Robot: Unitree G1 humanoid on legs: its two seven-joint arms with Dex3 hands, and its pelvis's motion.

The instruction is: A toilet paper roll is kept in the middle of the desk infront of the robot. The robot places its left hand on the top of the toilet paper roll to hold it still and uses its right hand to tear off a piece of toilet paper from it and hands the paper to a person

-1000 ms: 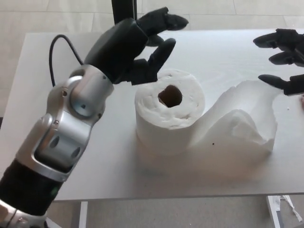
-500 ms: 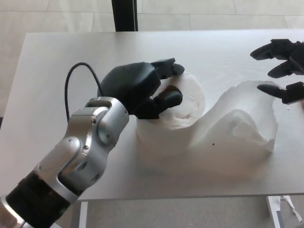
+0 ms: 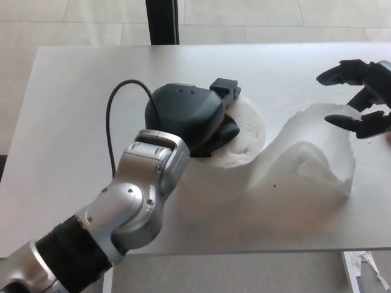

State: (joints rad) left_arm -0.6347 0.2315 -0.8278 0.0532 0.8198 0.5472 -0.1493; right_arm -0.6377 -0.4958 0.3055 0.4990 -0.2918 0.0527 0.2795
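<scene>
A white toilet paper roll stands upright in the middle of the desk. My left hand lies flat on its top, covering the core hole, fingers partly curled. A loose paper tail runs from the roll to the right in a raised wave. My right hand hovers open above the tail's far right end, fingers apart, not touching the paper.
A dark post stands behind the desk's far edge. A black cable loops over my left wrist. The desk's front edge lies close below the roll, with tiled floor beyond the desk.
My left hand came down from above and behind the roll onto its top. My right hand shifted slightly left and lower, closer to the paper tail.
</scene>
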